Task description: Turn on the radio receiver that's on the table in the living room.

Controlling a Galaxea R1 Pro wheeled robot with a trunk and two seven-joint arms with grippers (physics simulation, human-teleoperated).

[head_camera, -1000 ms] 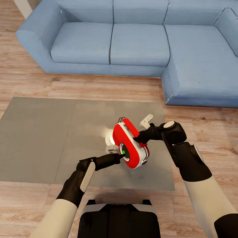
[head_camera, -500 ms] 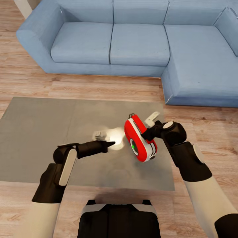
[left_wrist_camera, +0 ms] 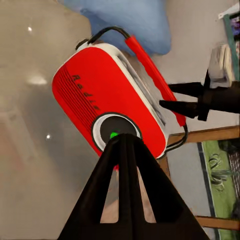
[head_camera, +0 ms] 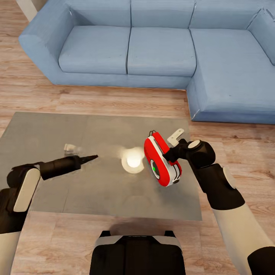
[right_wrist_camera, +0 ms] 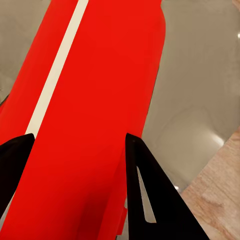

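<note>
The red radio receiver (head_camera: 162,160) with white stripes hangs tilted above the right part of the grey table (head_camera: 46,137). My right gripper (head_camera: 169,154) is shut on its top edge by the handle. Its round dial with the green dot (head_camera: 153,167) faces left. In the right wrist view the red body (right_wrist_camera: 95,100) sits between both black fingers (right_wrist_camera: 145,185). My left gripper (head_camera: 91,157) is shut and empty, well to the left of the radio, pointing at it. In the left wrist view its joined fingertips (left_wrist_camera: 125,142) line up with the radio (left_wrist_camera: 100,95) and its green dot (left_wrist_camera: 114,135).
A blue L-shaped sofa (head_camera: 160,49) stands beyond the table, its right wing (head_camera: 233,84) reaching close to the table's far right corner. Light wood floor (head_camera: 114,99) surrounds the table. A bright lamp reflection (head_camera: 133,160) lies on the glossy top. My base (head_camera: 137,252) is at the near edge.
My left gripper has drawn back to the left, away from the radio's dial. The right gripper first shifted the radio a little to the right, then held it still.
</note>
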